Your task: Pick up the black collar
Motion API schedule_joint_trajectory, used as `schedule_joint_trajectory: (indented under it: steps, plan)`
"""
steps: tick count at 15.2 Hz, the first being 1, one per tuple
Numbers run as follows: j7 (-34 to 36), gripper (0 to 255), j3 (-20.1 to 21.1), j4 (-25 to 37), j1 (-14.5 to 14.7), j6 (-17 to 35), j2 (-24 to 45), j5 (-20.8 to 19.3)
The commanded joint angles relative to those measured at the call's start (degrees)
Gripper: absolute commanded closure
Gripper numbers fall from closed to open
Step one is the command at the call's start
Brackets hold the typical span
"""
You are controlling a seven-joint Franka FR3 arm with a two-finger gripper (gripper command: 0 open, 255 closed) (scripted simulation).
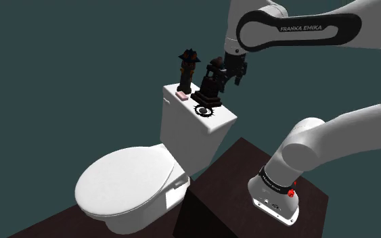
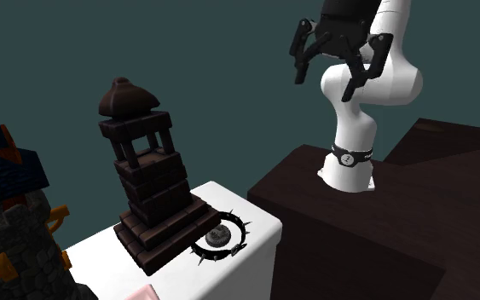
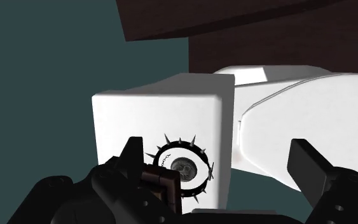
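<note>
collar [image 2: 221, 239]: black, black spikes, grey disc inside, below gripper [image 2: 323, 88] | gripper: all black | tank [image 3: 152, 118] under collar: plain white | tower [image 2: 148, 183] beside collar: dark brown, brick-banded | block [image 1: 182, 96] beyond tower from gripper: pink | stand [image 2: 357, 226]: dark brown | wall [image 2: 229, 85]: flat teal

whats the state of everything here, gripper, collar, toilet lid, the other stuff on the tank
gripper: open, holding nothing, up above the tank
black spiked collar: lying flat on the tank top, not held
toilet lid: shut
brown tower: upright on the tank, beside the collar
dark tower with orange trim: upright
pink block: lying flat on the tank top
</note>
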Motion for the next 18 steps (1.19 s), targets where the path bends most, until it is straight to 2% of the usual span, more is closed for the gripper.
schedule_joint_trajectory:
  steps: [1,6,10,18]
  plan:
    - [2.02,0,1.11,-1.22,-0.49,4.40,3.38,-1.92]
    - [8.31,0,3.96,-1.30,-2.17,13.06,13.39,-7.76]
    - [14.54,0,5.89,0.56,-3.86,18.39,22.50,-14.13]
    - [28.43,0,6.56,9.31,-5.32,22.92,42.12,-29.89]
